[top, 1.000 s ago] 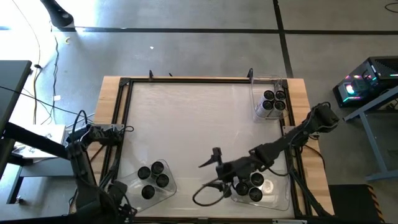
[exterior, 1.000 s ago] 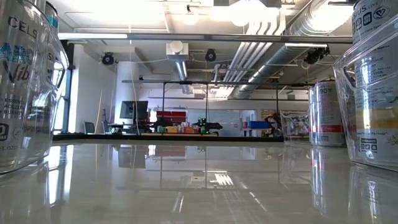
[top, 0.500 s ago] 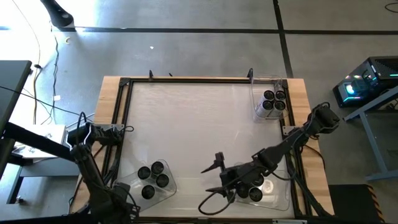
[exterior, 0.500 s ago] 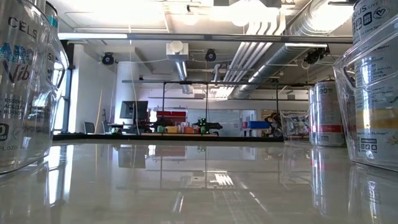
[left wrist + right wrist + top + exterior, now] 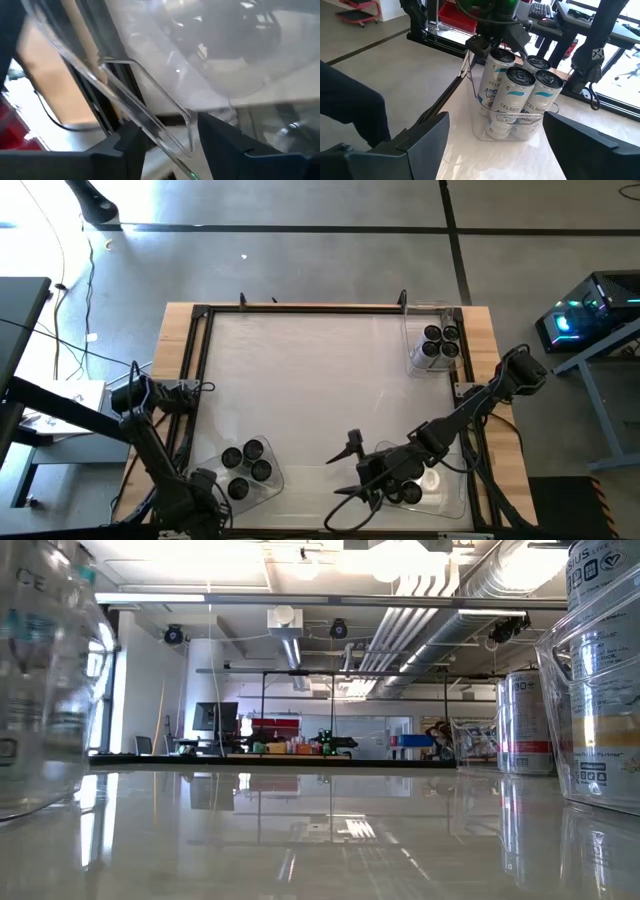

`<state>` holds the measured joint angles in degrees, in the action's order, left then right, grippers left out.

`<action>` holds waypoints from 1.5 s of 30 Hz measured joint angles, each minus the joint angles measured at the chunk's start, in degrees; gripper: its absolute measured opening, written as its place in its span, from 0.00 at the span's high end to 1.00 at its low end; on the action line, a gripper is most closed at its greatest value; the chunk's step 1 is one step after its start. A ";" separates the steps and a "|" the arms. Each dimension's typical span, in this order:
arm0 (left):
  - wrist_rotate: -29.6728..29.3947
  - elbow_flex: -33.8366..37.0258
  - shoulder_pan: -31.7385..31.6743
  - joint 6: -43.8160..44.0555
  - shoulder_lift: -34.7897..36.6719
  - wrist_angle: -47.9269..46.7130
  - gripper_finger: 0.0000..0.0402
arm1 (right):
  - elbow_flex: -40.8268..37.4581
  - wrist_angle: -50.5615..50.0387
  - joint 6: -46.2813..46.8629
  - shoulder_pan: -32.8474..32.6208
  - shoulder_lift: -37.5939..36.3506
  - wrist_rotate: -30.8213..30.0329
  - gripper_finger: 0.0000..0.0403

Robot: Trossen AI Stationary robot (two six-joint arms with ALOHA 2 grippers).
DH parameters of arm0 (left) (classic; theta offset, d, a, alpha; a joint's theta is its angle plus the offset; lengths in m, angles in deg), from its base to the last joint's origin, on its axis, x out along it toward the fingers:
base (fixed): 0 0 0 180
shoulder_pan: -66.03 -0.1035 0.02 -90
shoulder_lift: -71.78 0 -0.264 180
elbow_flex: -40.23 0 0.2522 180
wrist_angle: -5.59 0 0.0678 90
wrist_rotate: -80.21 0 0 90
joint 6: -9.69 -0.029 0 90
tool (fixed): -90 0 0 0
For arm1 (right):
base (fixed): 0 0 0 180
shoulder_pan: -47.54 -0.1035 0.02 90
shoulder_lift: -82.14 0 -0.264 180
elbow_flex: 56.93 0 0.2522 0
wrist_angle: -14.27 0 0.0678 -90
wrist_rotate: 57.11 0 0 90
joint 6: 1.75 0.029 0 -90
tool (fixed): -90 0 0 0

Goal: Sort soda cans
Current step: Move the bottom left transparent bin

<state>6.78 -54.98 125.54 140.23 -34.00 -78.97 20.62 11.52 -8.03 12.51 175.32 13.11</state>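
Observation:
Silvery soda cans with dark tops stand in three clear bins. The near-left bin (image 5: 245, 467) holds several cans (image 5: 519, 95), the near-right bin (image 5: 432, 485) a few (image 5: 410, 478), and the far-right bin (image 5: 437, 340) several. My left gripper (image 5: 207, 483) is at the near-left bin's outer corner, closing on it; it also shows as the left gripper (image 5: 492, 31) in the right wrist view. My right gripper (image 5: 358, 467) is open and empty. It hovers left of the near-right bin and faces the near-left one. My left gripper has the near-left bin's rim corner (image 5: 186, 120) between its two fingers (image 5: 131, 145), coming from the table's left side and slanting down. The bin's bottom rests on the table with its cans upright inside. How far back the rim reaches between the fingers does not show.
A black frame (image 5: 195, 380) borders the white table top, with wooden margins outside it. The table's middle (image 5: 310, 380) holds nothing. In the low view the near-left bin (image 5: 40, 680) looks blurred. The near-right bin (image 5: 600, 690) and the far-right bin's cans (image 5: 525, 720) stand to the right.
My left arm has lowered its gripper at the near-left bin's corner. In the low view that bin has gone from sharp to blurred. My right gripper has moved slightly toward the near edge, beside the near-right bin.

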 joint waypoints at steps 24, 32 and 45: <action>-10.11 5.38 -15.51 -29.77 0.42 -19.98 0.80 | 0.00 -3.68 6.64 -0.73 -0.02 0.01 0.21; -17.51 6.14 -19.73 -35.44 0.42 -20.53 0.81 | 0.00 -4.79 7.81 -2.13 -0.02 0.01 0.21; -31.69 6.21 -26.65 -46.20 0.31 -18.73 0.81 | 0.00 -5.69 8.73 -2.54 -0.02 -0.01 0.21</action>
<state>-24.91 -48.77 98.88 94.04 -33.69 -97.70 20.62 5.83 0.70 9.98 175.30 13.10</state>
